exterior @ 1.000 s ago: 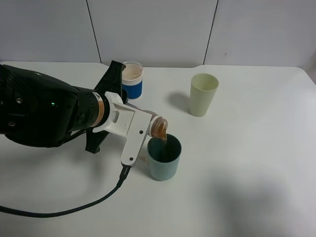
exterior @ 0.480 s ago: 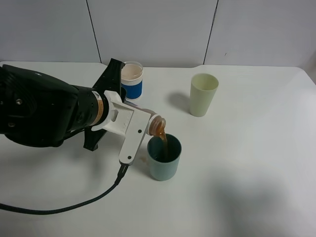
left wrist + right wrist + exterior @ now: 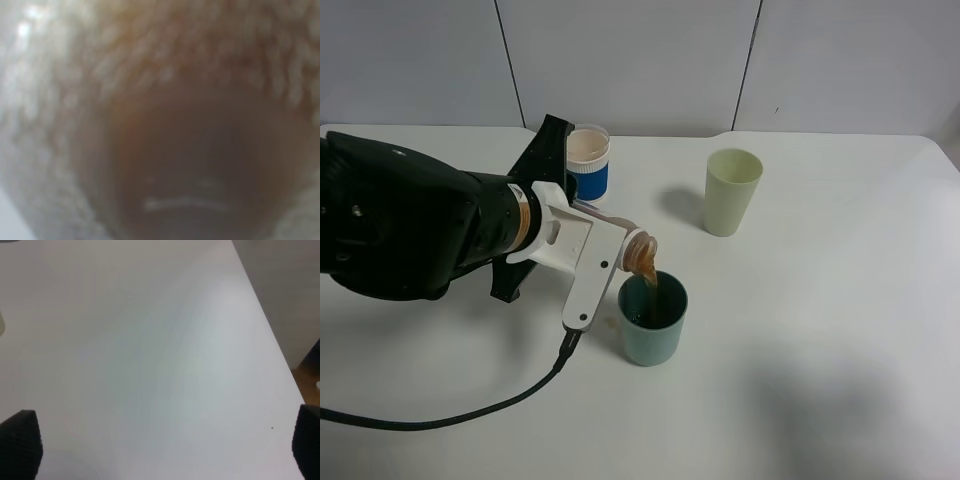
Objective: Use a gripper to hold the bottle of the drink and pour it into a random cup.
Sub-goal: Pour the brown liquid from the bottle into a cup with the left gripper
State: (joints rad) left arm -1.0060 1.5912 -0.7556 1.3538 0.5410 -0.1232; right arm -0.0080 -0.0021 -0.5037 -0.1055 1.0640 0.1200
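The left hand point(image 3: 596, 270), at the end of a thick black-wrapped arm point(image 3: 410, 230), was clenched on the bottle point(image 3: 641, 256). One white flat finger point(image 3: 582, 298) with holes lay across the bottle's side and hid most of its body. The bottle was tilted steeply, with its open mouth turned down and hanging just above the rim of the cup point(image 3: 652, 338), on the side of the cup nearer to the arm. A thin brown stream of the drink point(image 3: 649, 283) fell from the mouth into the cup, and the inside of the cup looked dark. The cup stood upright on the white table point(image 3: 820, 350), near the middle of it. A black cable point(image 3: 470, 414) ran from the hand down to the table and curved away toward the left front edge. Behind the arm stood a white cup with a blue sleeve point(image 3: 588, 160), partly hidden by a black part of the arm. To the right of it, well apart from the pouring, stood a taller pale cup point(image 3: 732, 190). The left wrist camera was so close that it showed only a blur of brown with pale spots, and I could not tell any detail there. The right hand point(image 3: 162, 445) was released: its two dark fingertips point(image 3: 20, 442) stood well apart at the edges of its own camera's view, over bare table.
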